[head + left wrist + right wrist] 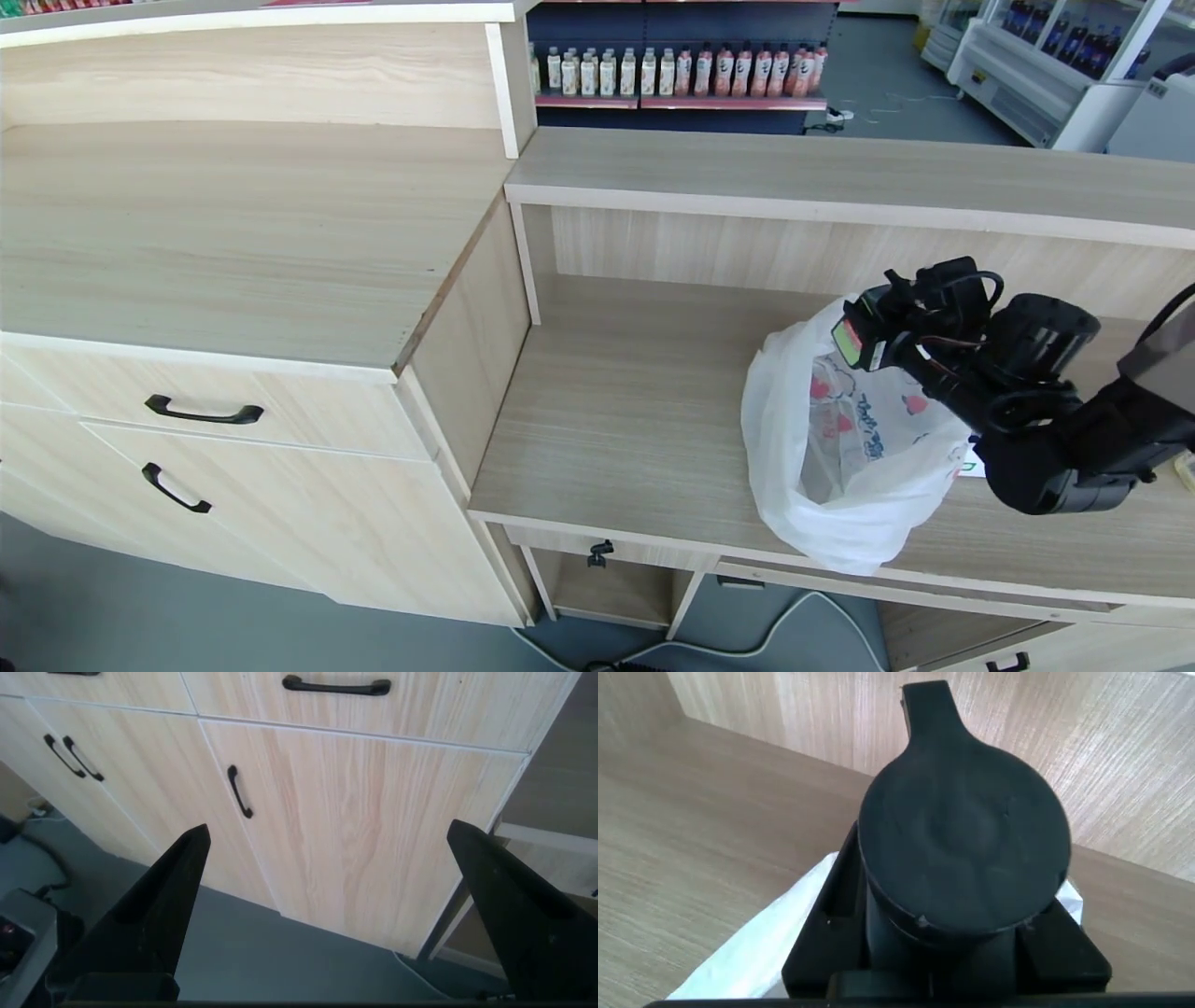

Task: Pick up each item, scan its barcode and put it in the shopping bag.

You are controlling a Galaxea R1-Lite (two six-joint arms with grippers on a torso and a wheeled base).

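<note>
One bag (840, 485) (white plastic, red print) sits on the low desk (635, 411), right of its middle, with its bottom bulging at the front edge. One right gripper (887, 331) hangs at the bag's top. A black round body (962, 849) blocks its fingers, so I cannot tell whether they are wide or narrow, but they most likely hold it. One left gripper (329, 835), spread wide with nothing between its fingers, faces cabinet doors (355, 831) low near the floor. A broad stretch of desk runs from the bag to the side wall (471, 327). The raised counter (233, 233) beyond has two handles (203, 411) on its front.
</note>
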